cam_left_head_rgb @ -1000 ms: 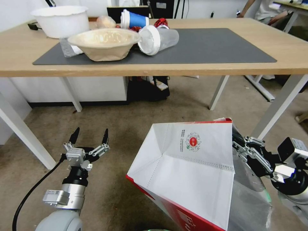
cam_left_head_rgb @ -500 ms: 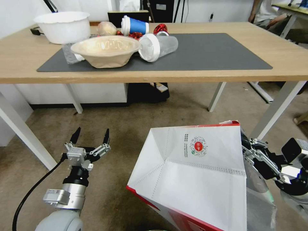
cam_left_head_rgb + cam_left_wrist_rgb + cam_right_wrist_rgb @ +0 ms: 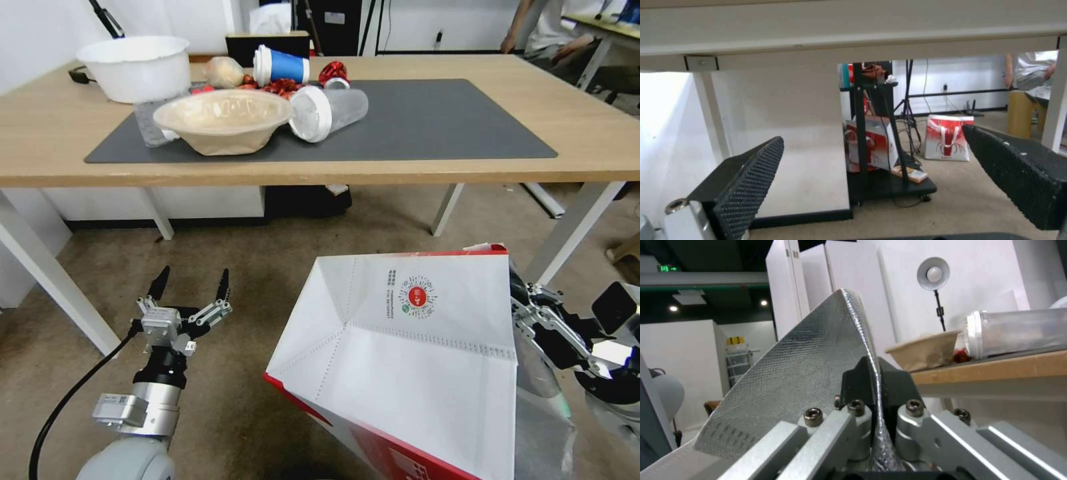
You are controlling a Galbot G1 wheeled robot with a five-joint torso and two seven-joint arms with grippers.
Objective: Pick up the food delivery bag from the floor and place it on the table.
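Two grippers show in the head view, one at each lower corner. The right gripper [image 3: 527, 303], at about 4 o'clock, has its jaws closed on the rim of the food delivery bag [image 3: 407, 360]; in the right wrist view the black fingertips [image 3: 858, 380] pinch a thin fold of the bag's silver foil lining [image 3: 809, 366] between them. The bag hangs tilted in the lower middle of the head view, its white face with the small round red logo [image 3: 418, 297] turned up toward the camera and its red side [image 3: 393, 457] low at 6 o'clock. It is off the brownish carpet floor [image 3: 267, 267] and in front of the surface's near edge, lower than the top.

The left gripper [image 3: 192, 288], at about 8 o'clock, hovers over the floor with its jaws spread wide and nothing between them; in the left wrist view its two ribbed pads [image 3: 751, 180] stand well apart, pointing under the surface.

The light-wood surface [image 3: 600, 127] spans the upper part of the head view on white legs and carries a dark grey mat [image 3: 433, 120]. At the mat's 10 o'clock end sit a white bowl [image 3: 137, 67], a tan paper bowl [image 3: 223, 120], a clear lidded cup lying on its side [image 3: 330, 112] and a blue paper cup, also on its side [image 3: 281, 65].
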